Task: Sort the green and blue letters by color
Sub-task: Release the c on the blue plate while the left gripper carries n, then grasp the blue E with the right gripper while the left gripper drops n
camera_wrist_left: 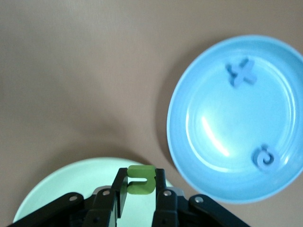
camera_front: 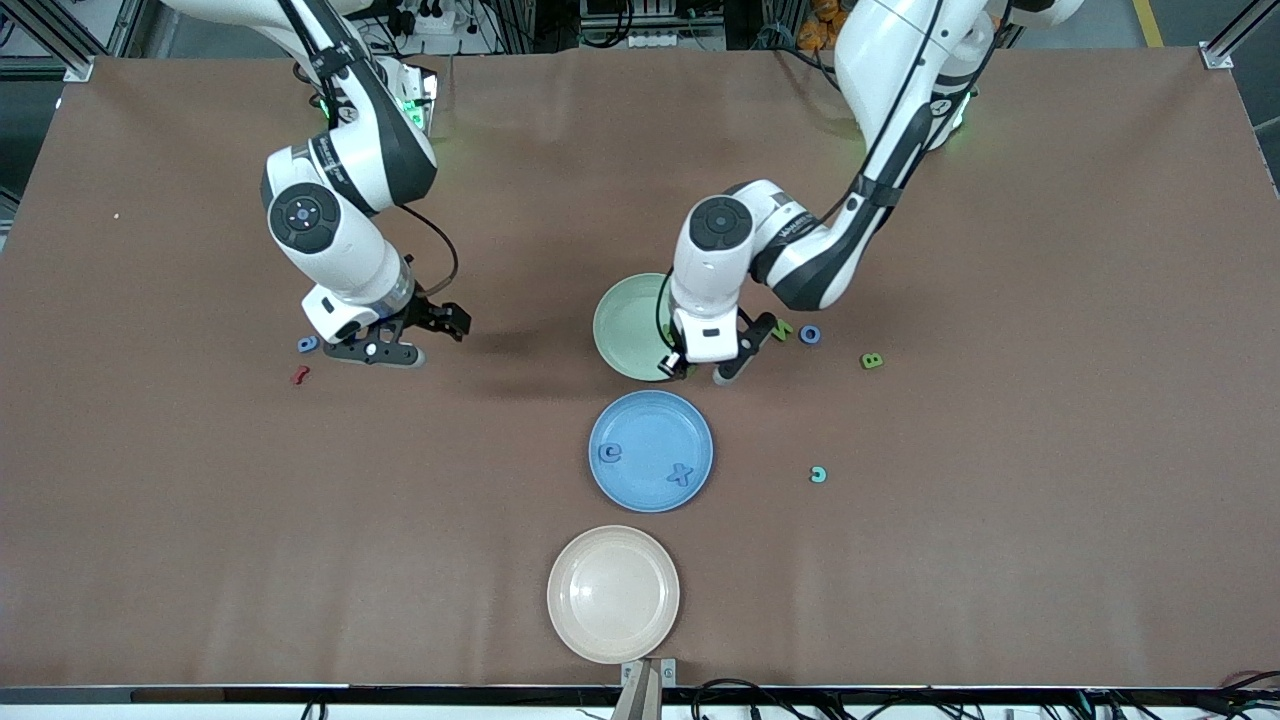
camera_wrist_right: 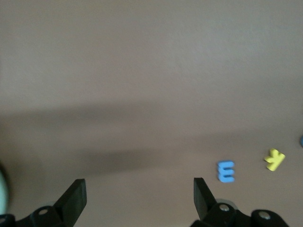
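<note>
Green foam letter (camera_wrist_left: 141, 180) sat pinched in the left tool (camera_wrist_left: 140, 197) over the pale green plate's (camera_front: 622, 325) edge. The right tool (camera_wrist_right: 139, 194) hung wide open above bare brown worktop (camera_front: 200, 500).

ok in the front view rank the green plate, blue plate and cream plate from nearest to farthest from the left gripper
The left gripper holds a green letter over the green plate's edge.
1. Green plate: right beneath the gripper.
2. Blue plate: next, nearer the front camera than the green plate.
3. Cream plate: farthest, nearest the front camera.
</note>
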`<state>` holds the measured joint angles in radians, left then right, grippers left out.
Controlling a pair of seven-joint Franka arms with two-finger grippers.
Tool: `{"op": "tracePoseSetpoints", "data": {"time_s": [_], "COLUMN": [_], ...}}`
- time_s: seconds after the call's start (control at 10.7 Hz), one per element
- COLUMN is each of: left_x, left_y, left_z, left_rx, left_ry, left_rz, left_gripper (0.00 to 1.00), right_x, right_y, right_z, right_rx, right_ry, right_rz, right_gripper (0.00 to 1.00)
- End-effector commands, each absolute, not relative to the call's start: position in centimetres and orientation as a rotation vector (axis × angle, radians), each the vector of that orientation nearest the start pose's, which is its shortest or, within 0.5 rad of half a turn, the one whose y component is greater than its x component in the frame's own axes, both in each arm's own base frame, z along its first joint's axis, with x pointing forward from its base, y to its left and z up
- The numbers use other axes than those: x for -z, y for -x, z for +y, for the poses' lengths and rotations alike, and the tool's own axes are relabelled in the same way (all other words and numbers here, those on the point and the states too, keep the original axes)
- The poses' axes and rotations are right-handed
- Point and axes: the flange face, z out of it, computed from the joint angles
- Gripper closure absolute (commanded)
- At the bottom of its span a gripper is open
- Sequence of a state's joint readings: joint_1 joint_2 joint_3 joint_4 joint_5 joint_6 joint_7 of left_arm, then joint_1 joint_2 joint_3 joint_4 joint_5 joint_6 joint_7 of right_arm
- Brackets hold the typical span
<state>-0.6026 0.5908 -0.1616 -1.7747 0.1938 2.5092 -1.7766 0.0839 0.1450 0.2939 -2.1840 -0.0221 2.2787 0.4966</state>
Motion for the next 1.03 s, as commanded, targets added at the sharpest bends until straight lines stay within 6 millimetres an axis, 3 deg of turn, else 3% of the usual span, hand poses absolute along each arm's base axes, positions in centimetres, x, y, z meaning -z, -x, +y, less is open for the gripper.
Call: {"op": "tracePoseSetpoints", "data": {"time_s": [0.0,0.37,0.47,0.65,0.75,0.84,0.94], "left_x": [-23.2,-21.7,-20.9,-21.2,-21.0,-20.4,-20.0], "left_y": [-48.0,-47.2,-46.9,-46.9,-46.7,-46.6,-45.5], "left_z": [-47.9,-48.8,-48.9,-49.5,-49.6,-49.6,-50.2], "left_rx": [0.146,0.131,0.125,0.133,0.131,0.126,0.155], "left_ry": [2.946,2.944,2.939,2.949,2.951,2.945,2.96], "left_rz": [-1.395,-1.367,-1.355,-1.349,-1.34,-1.332,-1.259], "left_gripper": [1.0,1.0,1.0,1.0,0.78,0.1,0.0], "right_x": [-30.5,-25.5,-24.5,-23.4,-23.0,-22.4,-21.9], "right_y": [-47.4,-46.8,-47.0,-47.1,-47.1,-46.9,-46.6], "right_z": [15.4,9.0,8.8,8.6,8.3,8.2,8.2], "right_rx": [-0.142,-0.075,-0.061,-0.06,-0.071,-0.066,-0.051], "right_ry": [3.155,3.12,3.109,3.101,3.101,3.098,3.097], "right_rz": [0.072,-0.064,-0.063,-0.061,-0.057,-0.056,-0.066], "right_gripper": [0.0,0.14,0.19,0.25,0.28,0.29,0.31]}}
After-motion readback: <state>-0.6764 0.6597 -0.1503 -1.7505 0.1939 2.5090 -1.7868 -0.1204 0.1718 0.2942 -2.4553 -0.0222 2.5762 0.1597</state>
